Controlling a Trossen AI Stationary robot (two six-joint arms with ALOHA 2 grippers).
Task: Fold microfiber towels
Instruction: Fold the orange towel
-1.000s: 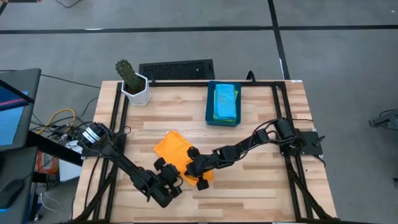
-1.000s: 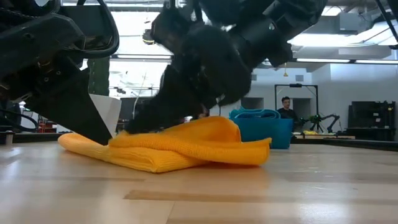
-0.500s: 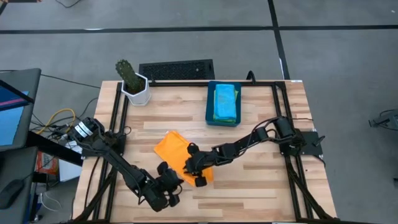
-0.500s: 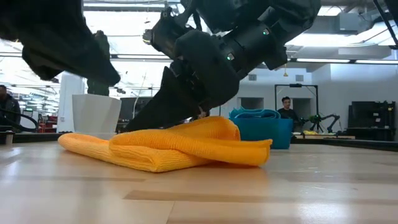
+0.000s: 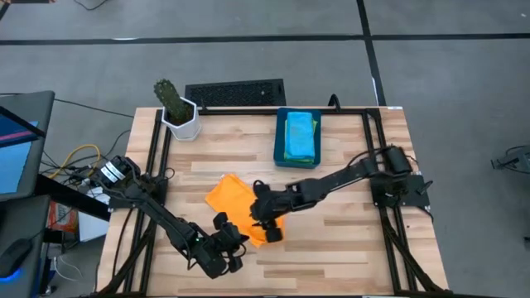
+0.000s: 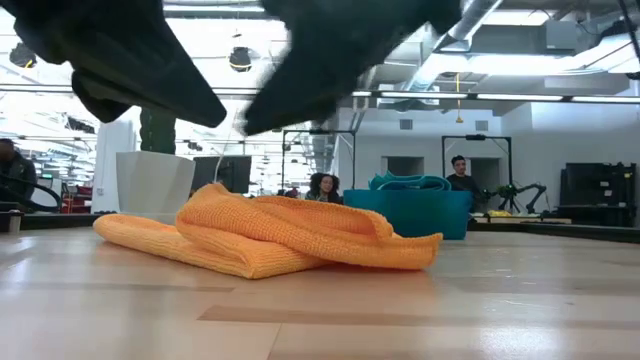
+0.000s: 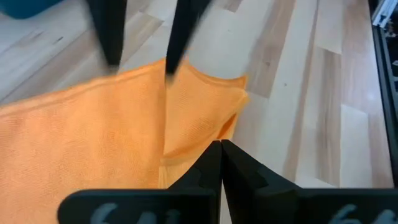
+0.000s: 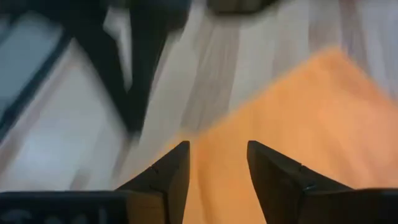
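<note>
One orange towel [image 5: 234,205] lies on the near-middle of the table [image 5: 331,248], and it is the only cloth I have under work. From the low view [image 6: 270,235] it sits doubled over on itself, an upper layer draped loosely across a lower one, with a rumpled ridge on top and edges that do not line up. I judge this fold as made but untidy; it may need another fold or a flattening before it can be called finished.

My left gripper [image 5: 234,245] hangs nearest the front edge, just beside the towel's near corner, fingers pressed together and holding nothing; its wrist view shows the closed tips pointing at the orange cloth [image 7: 93,143]. My right gripper [image 5: 269,225] sits over the towel's right side, its fingers [image 8: 168,174] standing apart with orange cloth visible in the gap, not pinched. I read it as having no hold on the towel.

Farther back, the dark blue bin [image 5: 298,137] stands near the far edge, well apart from the orange towel. It holds a light blue towel [image 5: 298,132] with a strip of green beside it, apparently folded and stowed. A potted cactus [image 5: 175,108] stands at the far left corner.

Remaining, in my judgement: tidy or complete the orange towel and move it to the bin.
</note>
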